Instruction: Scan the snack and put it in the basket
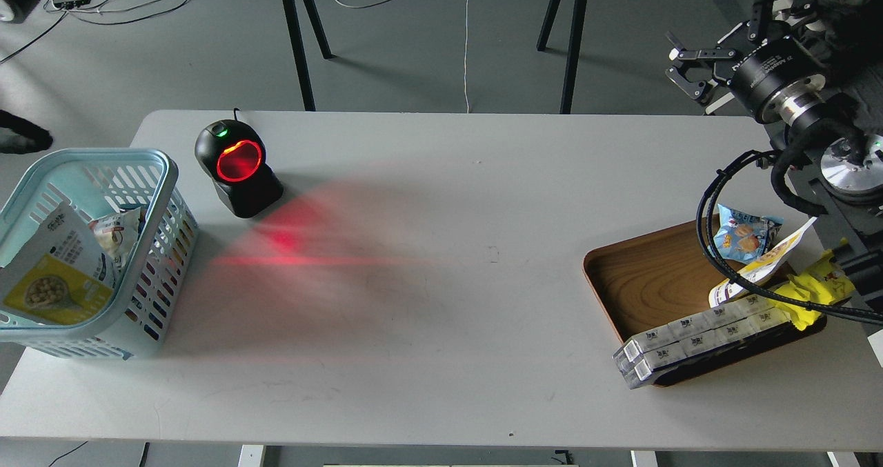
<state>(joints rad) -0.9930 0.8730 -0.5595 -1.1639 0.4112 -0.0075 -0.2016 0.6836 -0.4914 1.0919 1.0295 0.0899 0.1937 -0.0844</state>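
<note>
- The basket (pixel 162 177) stands at the left edge of the bench (pixel 441 329).
- The snack (pixel 58 281) lies inside the basket, leaning on its near left wall, next to another packet (pixel 117 232).
- The scanner (pixel 238 167) is just right of the basket, glowing red.
- A tray (pixel 648 281) at the right holds a blue packet (pixel 741 236), a yellow wrapper (pixel 817 291) and a white box (pixel 697 339).
- The right hand (pixel 683 74) hangs far right, above the floor, released and grasping nothing.
- The left hand is out of view.

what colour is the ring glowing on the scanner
Red, around the window of the black barcode scanner, with a small green light on top; clearest in the head view.
</note>
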